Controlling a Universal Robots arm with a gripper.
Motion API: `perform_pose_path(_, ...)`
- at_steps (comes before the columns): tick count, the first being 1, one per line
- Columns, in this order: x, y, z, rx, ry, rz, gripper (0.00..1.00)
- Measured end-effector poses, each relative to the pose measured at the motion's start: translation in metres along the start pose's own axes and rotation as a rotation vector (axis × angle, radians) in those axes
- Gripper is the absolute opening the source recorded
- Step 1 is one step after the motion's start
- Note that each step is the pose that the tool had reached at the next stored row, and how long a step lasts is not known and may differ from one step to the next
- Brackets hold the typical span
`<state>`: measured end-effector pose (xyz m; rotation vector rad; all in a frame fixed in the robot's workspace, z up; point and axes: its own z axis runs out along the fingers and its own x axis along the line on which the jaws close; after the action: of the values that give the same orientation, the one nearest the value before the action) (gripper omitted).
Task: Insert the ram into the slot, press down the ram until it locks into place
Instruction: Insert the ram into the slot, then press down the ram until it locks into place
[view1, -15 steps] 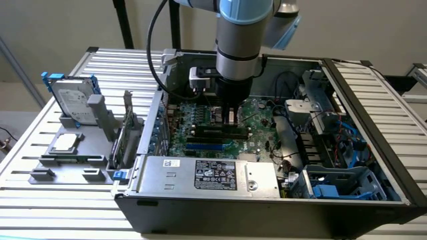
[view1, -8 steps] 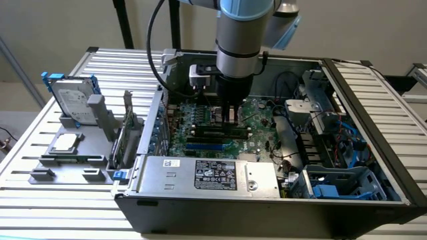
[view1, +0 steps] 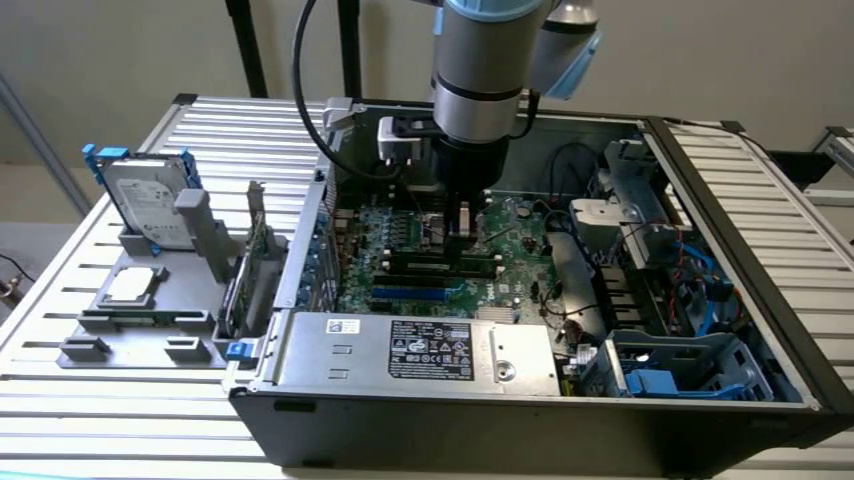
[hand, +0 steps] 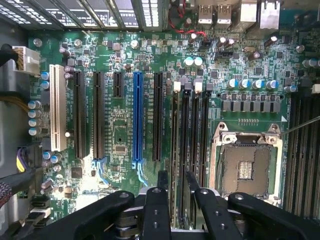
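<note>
Arm reaches down into open PC case (view1: 747, 330). Gripper (view1: 461, 232) sits low over the motherboard (view1: 514, 225), right above the memory bank.

Wrist view: gripper (hand: 177, 180) straddles the black slots. One finger is on the side toward the blue slot (hand: 138, 120), the other toward the CPU socket (hand: 247, 167). The slot (hand: 177, 150) runs straight out from between the fingertips. It looks lined up w/ gripper axis, no obvious skew.

Ram (view1: 430, 266): in the exterior view, a dark stick w/ pale label lies along the slot bank, just below the gripper and toward that view's left of it. It reads as standing on edge in a slot rather than lying loose on the board, but I can't confirm seating depth. In the wrist view I can't pick the ram's edge out from the slot for sure.

Tool state: part open. There's a gap between the fingers, but whether they pinch the stick or stand free of it isn't clear.

Step, my read: insertion looks done or nearly so, and the work is at the press-down stage. End clips are too small to say whether they're latched.

What the press calls for (judgement):
- Force straight down along the slot plane, no side lean.
- Load spread along the stick's top edge, else one end seats and the other rides high.
- Both end clips must snap in.

Risk: if the notch is misaligned, the stick or board could flex.
</note>
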<state>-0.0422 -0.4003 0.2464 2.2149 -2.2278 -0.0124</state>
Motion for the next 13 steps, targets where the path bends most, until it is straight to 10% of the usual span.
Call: perform_pose_path(13, 0.0001, 0.0, -0.0001, -0.0001, 0.0003, 0.0, 0.11)
